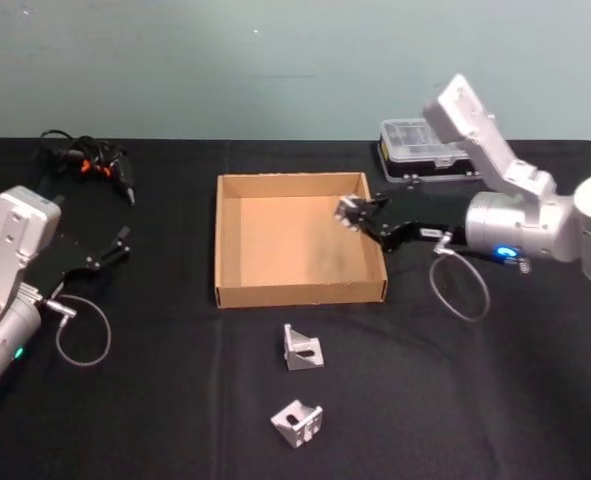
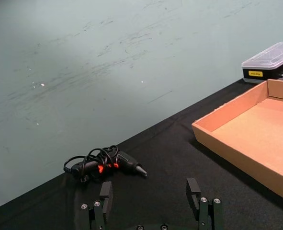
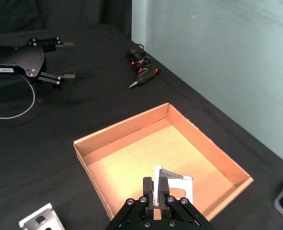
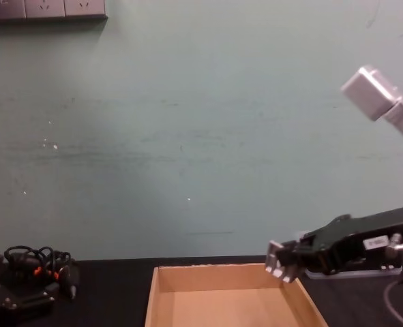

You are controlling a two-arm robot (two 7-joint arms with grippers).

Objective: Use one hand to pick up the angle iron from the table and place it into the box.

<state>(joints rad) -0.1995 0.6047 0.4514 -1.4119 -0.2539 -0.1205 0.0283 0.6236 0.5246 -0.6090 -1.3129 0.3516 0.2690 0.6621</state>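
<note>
Clamping an angle bracket [image 3: 177,186] tight in the right gripper [image 1: 355,213] over the right rear corner of the box [image 1: 300,293]. Loose on worktop [image 1: 495,400] before box: two more brackets [image 1: 302,348]. Parked left, spread wide, empty: left gripper [image 1: 115,245]. Behind: cable tangle [image 1: 85,160], plastic case [image 1: 415,150].

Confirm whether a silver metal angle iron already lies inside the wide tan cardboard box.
No, the floor of the tan cardboard box is bare; the right end effector holds a silver metal angle iron above it.
</note>
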